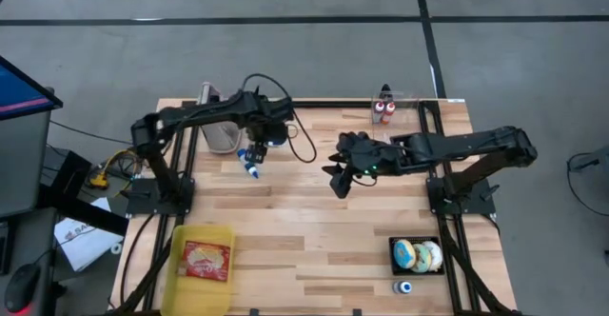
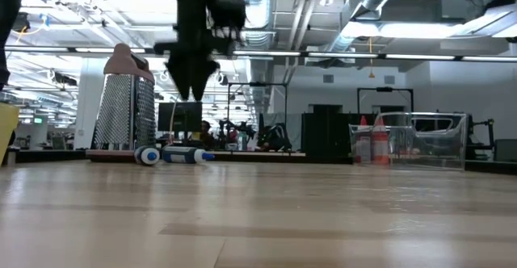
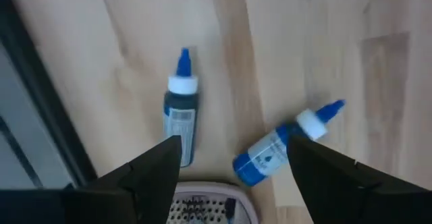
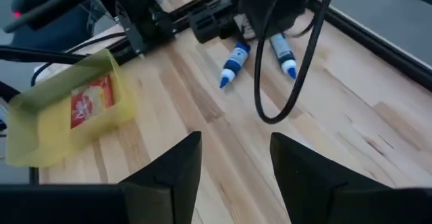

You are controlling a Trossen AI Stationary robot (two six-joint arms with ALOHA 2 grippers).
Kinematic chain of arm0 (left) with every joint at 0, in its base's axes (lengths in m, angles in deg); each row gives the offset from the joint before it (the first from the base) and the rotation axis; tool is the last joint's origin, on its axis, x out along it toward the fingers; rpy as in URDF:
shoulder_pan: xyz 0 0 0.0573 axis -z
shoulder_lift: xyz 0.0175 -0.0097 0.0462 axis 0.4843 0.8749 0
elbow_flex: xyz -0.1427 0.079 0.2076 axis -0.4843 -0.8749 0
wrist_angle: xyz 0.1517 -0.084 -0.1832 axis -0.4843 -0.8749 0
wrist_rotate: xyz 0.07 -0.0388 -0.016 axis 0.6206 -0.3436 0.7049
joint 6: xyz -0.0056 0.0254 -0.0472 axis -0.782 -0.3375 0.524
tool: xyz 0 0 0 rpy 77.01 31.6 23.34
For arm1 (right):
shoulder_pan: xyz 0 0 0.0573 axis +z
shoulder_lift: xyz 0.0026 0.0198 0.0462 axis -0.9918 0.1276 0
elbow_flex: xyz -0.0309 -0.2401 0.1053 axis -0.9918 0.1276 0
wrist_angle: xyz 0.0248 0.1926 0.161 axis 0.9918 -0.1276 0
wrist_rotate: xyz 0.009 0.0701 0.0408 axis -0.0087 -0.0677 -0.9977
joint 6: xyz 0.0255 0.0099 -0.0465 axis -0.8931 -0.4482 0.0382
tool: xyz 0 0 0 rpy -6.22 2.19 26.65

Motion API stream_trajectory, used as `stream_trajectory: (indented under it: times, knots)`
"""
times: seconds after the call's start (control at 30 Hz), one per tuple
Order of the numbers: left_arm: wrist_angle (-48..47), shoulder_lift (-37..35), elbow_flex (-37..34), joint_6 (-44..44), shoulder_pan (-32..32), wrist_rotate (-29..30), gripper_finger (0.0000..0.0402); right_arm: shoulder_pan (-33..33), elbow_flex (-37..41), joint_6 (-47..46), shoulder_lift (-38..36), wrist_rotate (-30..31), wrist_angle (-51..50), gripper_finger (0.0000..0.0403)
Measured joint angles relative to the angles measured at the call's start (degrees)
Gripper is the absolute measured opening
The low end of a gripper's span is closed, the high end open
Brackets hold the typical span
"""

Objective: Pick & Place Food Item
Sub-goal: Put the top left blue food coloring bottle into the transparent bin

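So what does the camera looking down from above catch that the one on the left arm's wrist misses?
Only the high view shows the yellow tray holding a red packet, the black tray of doughnuts, the two red bottles and the right gripper. Only the left wrist view shows the left gripper with open fingers over two separate blue-capped bottles. Both show the wooden table.

Grater crowds two bottles; table centre open.
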State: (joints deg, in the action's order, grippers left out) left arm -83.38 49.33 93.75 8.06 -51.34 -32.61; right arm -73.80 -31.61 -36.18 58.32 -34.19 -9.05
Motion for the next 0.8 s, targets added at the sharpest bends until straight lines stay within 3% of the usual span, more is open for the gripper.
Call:
stream_trajectory:
  times: [0.27,0.6,0.8]
  knots:
    - [0.6,5.84,0.13,-1.26,-5.76,1.89,0.0265,4.23,0.02,-3.08,-1.35,5.54,-2.11,0.0168]
    - [2.83,9.57,0.08,-5.45,-9.95,-3.37,0.0265,8.6,0.02,-4.36,-0.95,14.83,-2.04,0.0168]
    - [3.62,11.14,-4.64,-6.5,-11.98,-4.18,0.0265,11.17,0.02,-4.82,-0.95,20.87,-1.89,0.0168]
